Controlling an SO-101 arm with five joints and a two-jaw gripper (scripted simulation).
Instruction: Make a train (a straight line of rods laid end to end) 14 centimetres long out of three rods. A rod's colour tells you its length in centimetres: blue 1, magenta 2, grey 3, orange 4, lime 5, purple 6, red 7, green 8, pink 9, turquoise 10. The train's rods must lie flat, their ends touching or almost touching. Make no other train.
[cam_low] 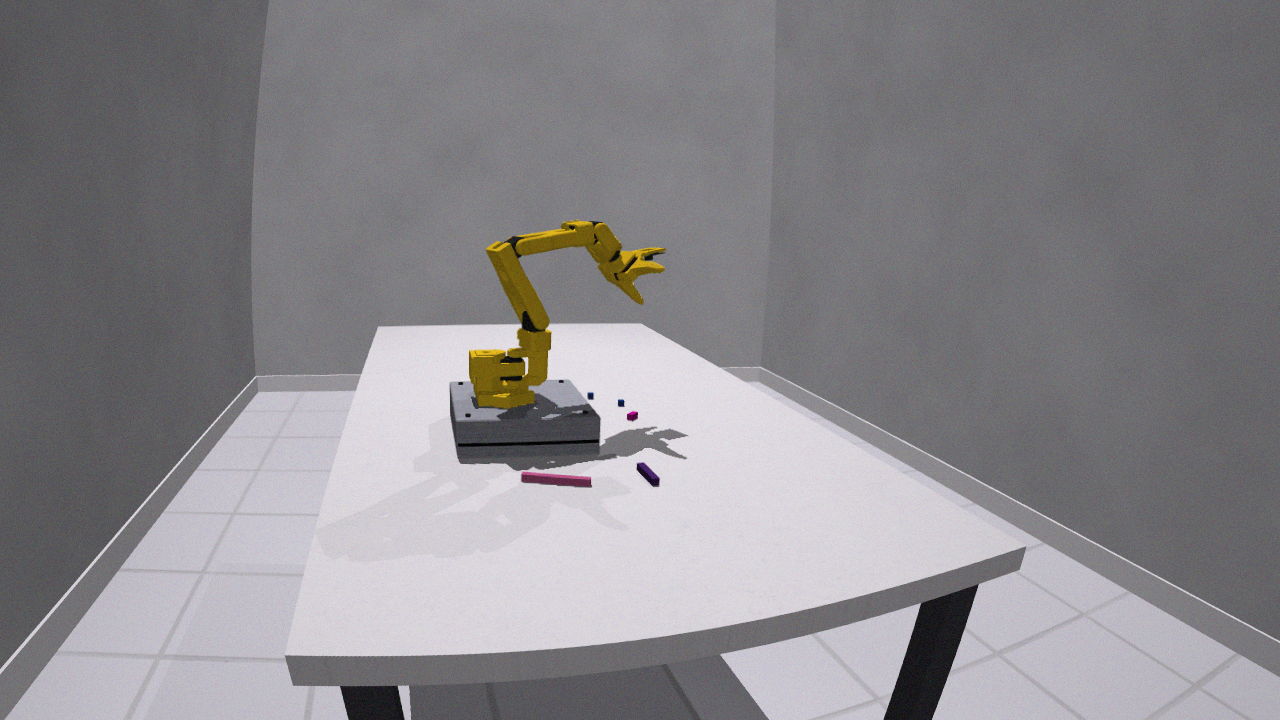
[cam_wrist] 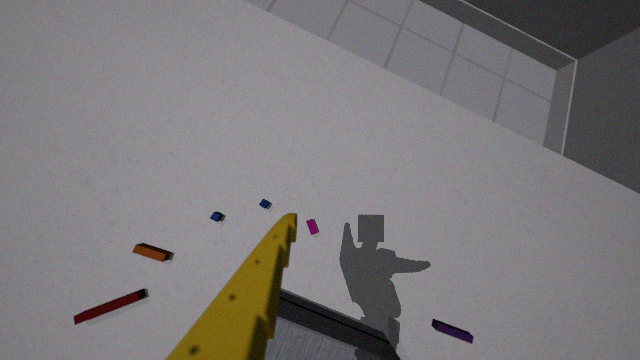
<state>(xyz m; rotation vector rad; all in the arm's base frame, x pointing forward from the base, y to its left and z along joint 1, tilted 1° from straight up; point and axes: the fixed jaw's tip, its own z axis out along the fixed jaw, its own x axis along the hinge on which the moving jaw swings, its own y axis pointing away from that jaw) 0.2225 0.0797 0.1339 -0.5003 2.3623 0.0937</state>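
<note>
My gripper (cam_low: 646, 273) is open and empty, raised high above the table to the right of the arm's base. In the wrist view only one yellow jaw (cam_wrist: 250, 300) shows. On the table lie two small blue rods (cam_wrist: 217, 216) (cam_wrist: 265, 203), a magenta rod (cam_wrist: 312, 226), an orange rod (cam_wrist: 152, 252), a red rod (cam_wrist: 110, 306) and a purple rod (cam_wrist: 452, 331). All lie flat and apart from each other. In the exterior view I see the blue rods (cam_low: 590, 394) (cam_low: 621, 402), the magenta rod (cam_low: 631, 415), the purple rod (cam_low: 648, 473) and a pink rod (cam_low: 555, 480). The orange and red rods are hidden there behind the arm.
The arm's grey base plate (cam_low: 524, 420) stands on the white table; its edge also shows in the wrist view (cam_wrist: 325, 325). The rods lie around the base. The table's right edge and a tiled floor lie beyond.
</note>
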